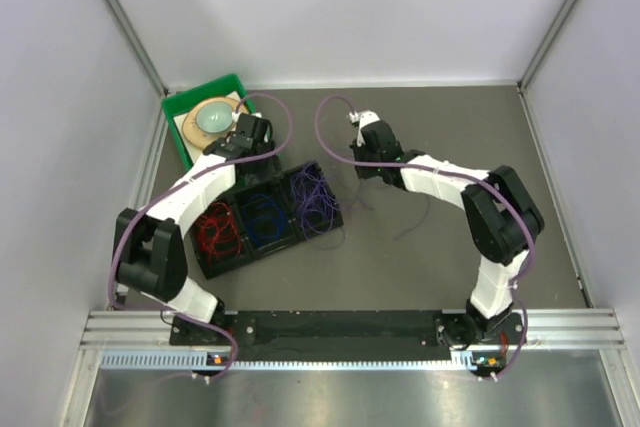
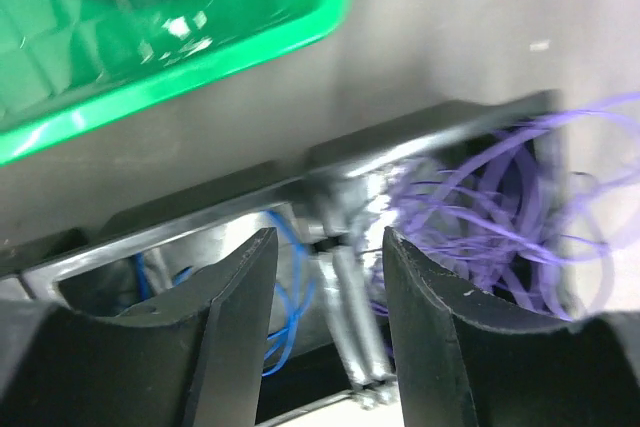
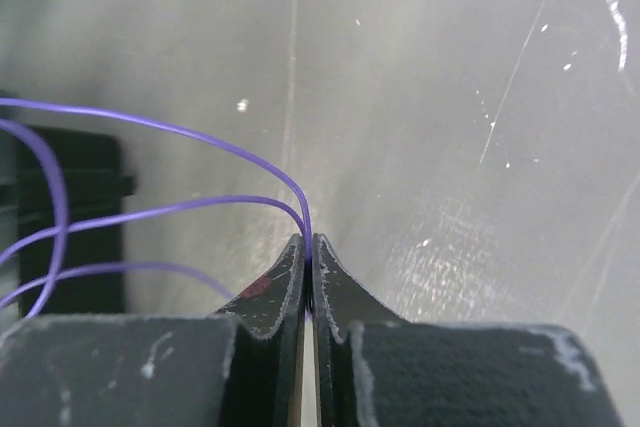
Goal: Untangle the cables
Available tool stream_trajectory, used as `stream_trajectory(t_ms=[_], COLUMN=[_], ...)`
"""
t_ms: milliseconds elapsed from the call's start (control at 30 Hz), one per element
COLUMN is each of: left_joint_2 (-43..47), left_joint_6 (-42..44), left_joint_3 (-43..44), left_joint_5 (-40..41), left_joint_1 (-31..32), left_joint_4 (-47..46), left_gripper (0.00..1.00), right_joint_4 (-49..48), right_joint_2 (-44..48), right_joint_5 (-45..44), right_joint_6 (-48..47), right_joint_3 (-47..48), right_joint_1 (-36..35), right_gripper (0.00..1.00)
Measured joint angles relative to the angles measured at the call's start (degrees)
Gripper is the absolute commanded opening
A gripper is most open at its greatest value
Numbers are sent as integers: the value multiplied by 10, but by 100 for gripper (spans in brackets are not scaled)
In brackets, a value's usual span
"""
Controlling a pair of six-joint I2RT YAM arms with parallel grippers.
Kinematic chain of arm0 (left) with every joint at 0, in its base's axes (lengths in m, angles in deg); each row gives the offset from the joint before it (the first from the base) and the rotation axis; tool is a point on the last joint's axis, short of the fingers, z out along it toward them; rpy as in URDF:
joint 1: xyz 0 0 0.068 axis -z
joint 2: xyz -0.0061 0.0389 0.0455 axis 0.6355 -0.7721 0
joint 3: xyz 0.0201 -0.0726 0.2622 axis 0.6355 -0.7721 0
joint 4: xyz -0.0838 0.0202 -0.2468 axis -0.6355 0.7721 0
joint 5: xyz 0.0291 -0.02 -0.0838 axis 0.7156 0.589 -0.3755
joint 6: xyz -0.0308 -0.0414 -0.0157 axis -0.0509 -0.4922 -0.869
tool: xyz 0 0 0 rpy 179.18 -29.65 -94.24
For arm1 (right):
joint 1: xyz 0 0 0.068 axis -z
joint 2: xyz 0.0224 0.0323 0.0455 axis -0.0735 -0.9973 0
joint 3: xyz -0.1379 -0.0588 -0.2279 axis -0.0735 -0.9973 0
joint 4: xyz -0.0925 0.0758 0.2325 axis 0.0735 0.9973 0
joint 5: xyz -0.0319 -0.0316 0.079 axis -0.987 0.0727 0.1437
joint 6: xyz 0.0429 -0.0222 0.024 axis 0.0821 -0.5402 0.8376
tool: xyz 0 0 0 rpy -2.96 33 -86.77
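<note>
A black three-part tray point(image 1: 262, 257) holds the cables: red point(image 1: 217, 230), blue point(image 1: 265, 215) and purple point(image 1: 313, 197). My left gripper point(image 1: 248, 147) hovers over the tray's far edge. In the left wrist view it point(image 2: 325, 257) is open and empty, straddling the wall between the blue cables point(image 2: 285, 317) and the purple cables point(image 2: 500, 207). My right gripper point(image 1: 362, 173) is just right of the tray, low over the table. In the right wrist view it point(image 3: 308, 252) is shut on a purple cable point(image 3: 200, 135), whose strands arc left toward the tray point(image 3: 70, 217).
A green tray point(image 1: 178, 107) with a plate and a pale bowl point(image 1: 213, 115) sits behind the black tray, near my left gripper; its rim point(image 2: 200, 57) shows in the left wrist view. Grey walls enclose the table on three sides.
</note>
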Motion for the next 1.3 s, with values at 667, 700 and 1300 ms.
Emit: stream_trajectory(t_ms=[667,700,1300], left_joint_2=[-49,-50,-50], left_joint_6=[-4,-4,-9], left_joint_3=[-38,-40,-75], left_joint_5=[-76,-79,-135], left_joint_1=[-24,-26,-56], left_joint_4=[-33,-35,-69], left_gripper=[50,50,50], right_joint_4=[55,55,1], right_joint_2=[122,120,-82], right_joint_5=[99,106,149], right_joint_6=[127,139,306], right_joint_3=[23,30,116], right_joint_1=[-75,-80,-97], right_gripper=[0,0,0])
